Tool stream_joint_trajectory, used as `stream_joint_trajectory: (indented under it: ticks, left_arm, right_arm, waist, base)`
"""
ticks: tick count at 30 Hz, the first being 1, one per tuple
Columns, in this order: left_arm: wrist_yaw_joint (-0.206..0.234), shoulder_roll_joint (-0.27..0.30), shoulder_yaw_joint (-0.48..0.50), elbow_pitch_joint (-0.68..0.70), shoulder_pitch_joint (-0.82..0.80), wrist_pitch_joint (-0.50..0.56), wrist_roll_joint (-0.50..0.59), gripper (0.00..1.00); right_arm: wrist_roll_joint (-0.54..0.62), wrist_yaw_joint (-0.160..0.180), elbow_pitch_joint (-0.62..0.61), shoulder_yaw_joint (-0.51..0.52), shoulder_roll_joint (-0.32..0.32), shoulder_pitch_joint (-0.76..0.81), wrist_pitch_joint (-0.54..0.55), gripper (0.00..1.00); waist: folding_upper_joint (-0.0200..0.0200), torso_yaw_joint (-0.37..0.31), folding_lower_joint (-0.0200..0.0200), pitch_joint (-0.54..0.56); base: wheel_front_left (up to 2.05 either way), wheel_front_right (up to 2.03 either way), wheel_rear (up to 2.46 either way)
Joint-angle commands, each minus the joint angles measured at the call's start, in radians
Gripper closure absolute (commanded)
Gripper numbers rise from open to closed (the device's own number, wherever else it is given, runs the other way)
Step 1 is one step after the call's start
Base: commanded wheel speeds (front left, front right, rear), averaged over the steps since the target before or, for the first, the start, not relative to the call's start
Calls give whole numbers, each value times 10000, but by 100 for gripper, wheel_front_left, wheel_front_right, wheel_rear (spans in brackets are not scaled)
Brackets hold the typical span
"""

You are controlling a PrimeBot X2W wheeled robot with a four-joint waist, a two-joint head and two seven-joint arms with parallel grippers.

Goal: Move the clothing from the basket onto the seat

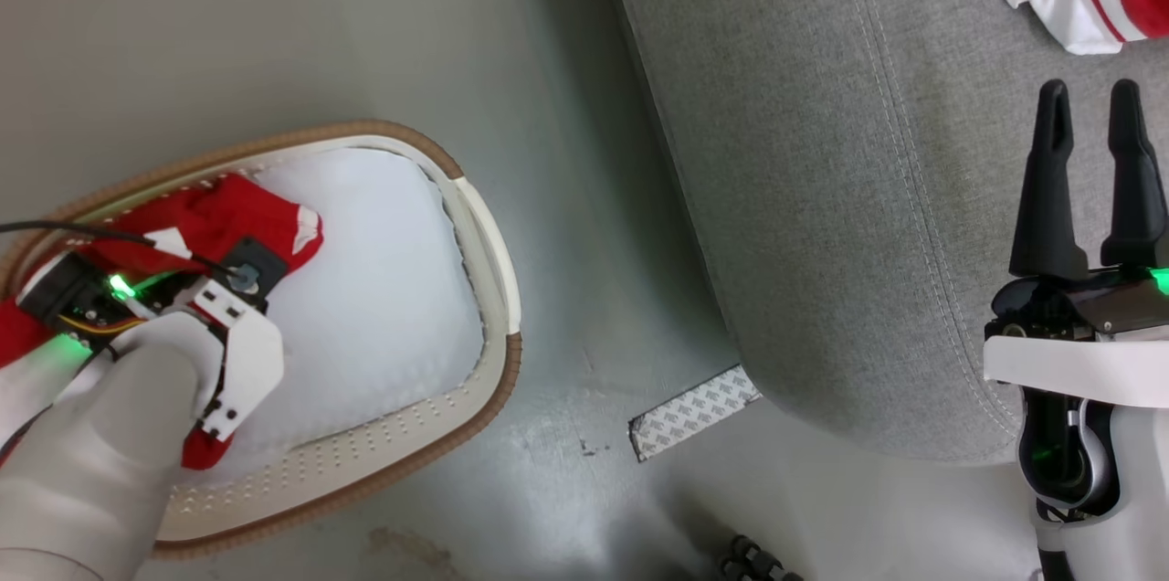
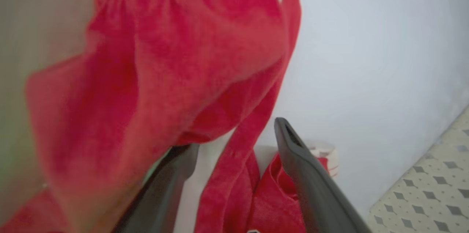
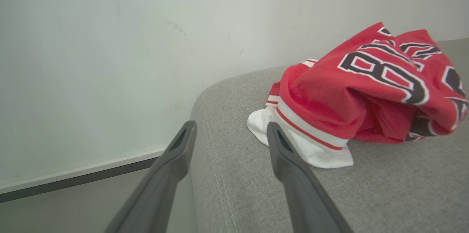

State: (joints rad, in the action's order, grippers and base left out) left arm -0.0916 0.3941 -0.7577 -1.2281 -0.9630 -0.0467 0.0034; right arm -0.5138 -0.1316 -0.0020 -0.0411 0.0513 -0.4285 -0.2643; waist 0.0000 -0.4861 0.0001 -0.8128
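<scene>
Clothing, in basket: red garment with white trim, bunched at the basket's 9 o'clock end on a pale pad; not yet moved.
Clothing, on seat: red jersey with black numerals, heaped at 1 o'clock in the head view; judged already delivered.
Basket: cream, perforated, brown rim; on the floor at 8 o'clock, near the seat.
Left gripper: down inside the basket, fingers spread wide, a red fold running between them, nothing pinched; placed, by my reading, to close on that fold.
Right gripper: fingers apart and empty, above the seat at 3 o'clock, short of the jersey; seemingly parked clear.
Seat: light grey upholstery, seamed, filling 12 to 4 o'clock.
Floor: patterned tape strip at 6 o'clock, by the seat's corner.
</scene>
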Motion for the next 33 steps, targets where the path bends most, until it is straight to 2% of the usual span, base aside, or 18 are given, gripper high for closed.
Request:
stream_joint_trajectory:
  ticks: [1, 4, 10, 11, 12, 13, 14, 21, 24, 33]
  left_arm:
    - [21, 50, -26, -91, -108, -7, 97, 0]
    - [-4, 126, -83, -262, -225, 371, 75, 0]
    - [300, 166, -234, -466, -336, 1024, 157, 0]
    - [321, 104, -259, -480, -330, 1056, 136, 14]
    - [374, 26, -263, -474, -329, 1015, 91, 57]
    - [394, -69, -278, -470, -325, 942, 57, 95]
    - [417, -160, -293, -460, -309, 932, 25, 100]
    - [342, -499, -273, -475, -81, 544, -282, 100]
    - [357, -824, -219, -483, 77, 394, -483, 100]
    - [128, -2067, -43, -407, 1084, -995, -1181, 100]
  right_arm:
    - [-120, 18, -44, -39, -12, -96, 0, 0]
    - [-184, 18, -64, -122, -11, -162, 0, 0]
    - [-262, 18, -49, -224, -11, -142, 0, 0]
    - [-258, 18, -26, -230, -11, -144, 0, 0]
    - [-254, 18, 2, -227, -11, -148, 0, 0]
    - [-248, 18, 32, -214, -11, -154, 0, 0]
    - [-232, 18, 61, -202, -11, -161, 0, 0]
    - [16, 18, 206, -153, -11, -179, 0, 0]
    - [167, 18, 246, -55, -8, -111, 0, 0]
    - [1164, 18, 550, 388, -1, 359, 0, 0]
  waist:
    - [0, -78, -1, -121]
    - [0, -188, -1, -304]
    - [0, -288, -1, -494]
    - [0, -290, -1, -487]
    - [0, -287, -1, -473]
    - [0, -278, -1, -446]
    - [0, -265, -1, -409]
    - [0, -48, -1, 120]
    - [0, 100, -1, 582]
    - [0, 1088, -1, 2894]
  base:
    - [0, 0, 0]
    - [0, 0, 0]
    - [0, 0, 0]
    - [0, 0, 0]
    - [0, 0, 0]
    - [0, 0, 0]
    - [0, 0, 0]
    - [0, 0, 0]
    - [0, 0, 0]
    - [0, 0, 0]
